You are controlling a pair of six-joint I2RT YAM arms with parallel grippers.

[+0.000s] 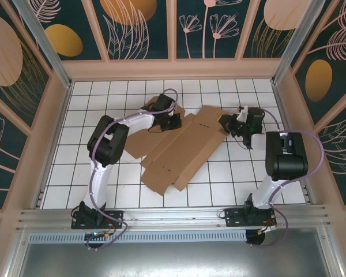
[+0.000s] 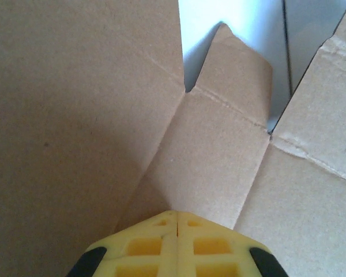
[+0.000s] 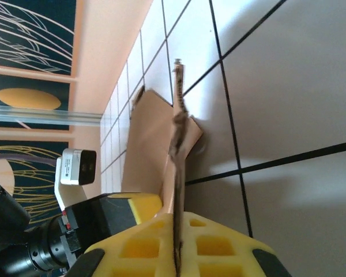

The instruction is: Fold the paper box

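The paper box is plain brown corrugated cardboard and carries small dark printed marks. It lies as an opened sheet near the middle of the worktop, with its long side running from about 7 o'clock to 1 o'clock.

The left pincer is at the sheet's 11 o'clock edge. Its yellow fingers are pressed together with the tips against the cardboard. I cannot tell if any cardboard is caught between them. In the left wrist view, creases and a cut notch show just beyond the tips.

The right pincer is at the sheet's 2 o'clock corner. It pinches a flap of the box, which is seen edge-on between the pads and lifted off the surface.

The worktop is white with a grid of dark lines. Around it stand walls of dark teal panels with peach and gold plant drawings, in pale pink frames. A metal rail runs along the 6 o'clock edge and carries both arm bases. Purple cables loop along the arms.
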